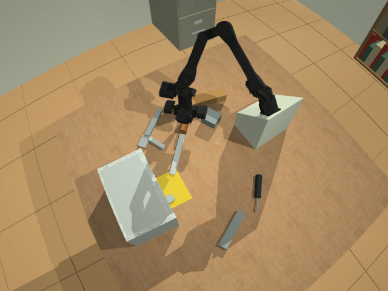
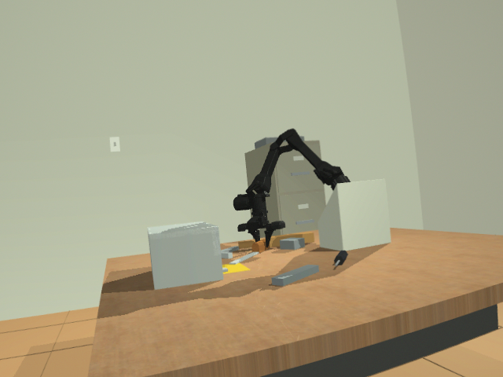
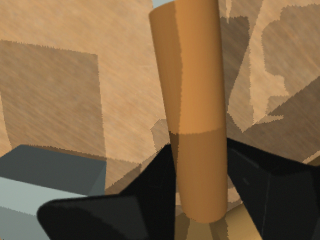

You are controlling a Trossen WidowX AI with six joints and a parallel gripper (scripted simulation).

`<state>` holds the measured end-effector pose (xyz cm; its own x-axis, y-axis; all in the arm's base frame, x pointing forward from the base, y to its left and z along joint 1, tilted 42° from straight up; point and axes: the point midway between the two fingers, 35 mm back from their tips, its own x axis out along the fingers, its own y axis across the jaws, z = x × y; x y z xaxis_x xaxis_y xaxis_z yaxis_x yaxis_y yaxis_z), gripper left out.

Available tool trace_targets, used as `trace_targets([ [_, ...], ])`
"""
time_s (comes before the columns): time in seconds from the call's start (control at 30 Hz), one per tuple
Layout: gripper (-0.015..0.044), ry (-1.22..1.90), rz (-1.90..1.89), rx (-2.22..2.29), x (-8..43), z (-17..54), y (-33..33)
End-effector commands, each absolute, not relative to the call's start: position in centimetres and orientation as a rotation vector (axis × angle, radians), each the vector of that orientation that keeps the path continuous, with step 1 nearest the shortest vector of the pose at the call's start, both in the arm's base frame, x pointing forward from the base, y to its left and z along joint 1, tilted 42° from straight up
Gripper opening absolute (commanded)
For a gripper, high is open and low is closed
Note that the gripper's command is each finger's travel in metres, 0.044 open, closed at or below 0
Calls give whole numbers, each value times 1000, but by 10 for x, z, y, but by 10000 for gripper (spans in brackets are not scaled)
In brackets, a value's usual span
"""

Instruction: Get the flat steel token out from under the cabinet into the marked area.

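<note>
The white cabinet [image 1: 119, 188] [image 2: 186, 255] stands beside the yellow marked area [image 1: 182, 193] [image 2: 240, 268]. A small flat grey piece, apparently the token [image 1: 170, 198] [image 2: 225, 269], shows on the yellow at the cabinet's front edge; whether it touches the cabinet or part is hidden under it, I cannot tell. My gripper [image 1: 183, 123] [image 2: 262, 243] [image 3: 195, 146] is shut on the orange-brown handle [image 1: 183, 128] [image 2: 258, 246] [image 3: 192, 75] of a tool. Its long flat grey blade [image 1: 177, 151] [image 2: 244, 258] points to the cabinet side, low over the table, its tip at the yellow area's back corner.
Grey bars [image 1: 153, 122] in a hooked shape lie left of the gripper. A grey block [image 1: 212, 119] [image 2: 291, 243] is just right of it and a wooden bar [image 1: 213, 96] is behind it. A black screwdriver [image 1: 257, 187] [image 2: 341, 257] and a grey bar [image 1: 231, 230] [image 2: 295, 276] lie right. A pale wedge-shaped box [image 1: 275, 125] [image 2: 363, 214] stands at the arm's base.
</note>
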<state>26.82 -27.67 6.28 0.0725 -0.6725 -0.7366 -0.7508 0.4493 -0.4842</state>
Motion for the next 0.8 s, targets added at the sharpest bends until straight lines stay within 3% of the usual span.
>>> trace_targets([
  [0.0, 0, 1629, 96, -1264, 272, 67, -279],
  [0.77, 0, 1628, 96, -1265, 280, 81, -294],
])
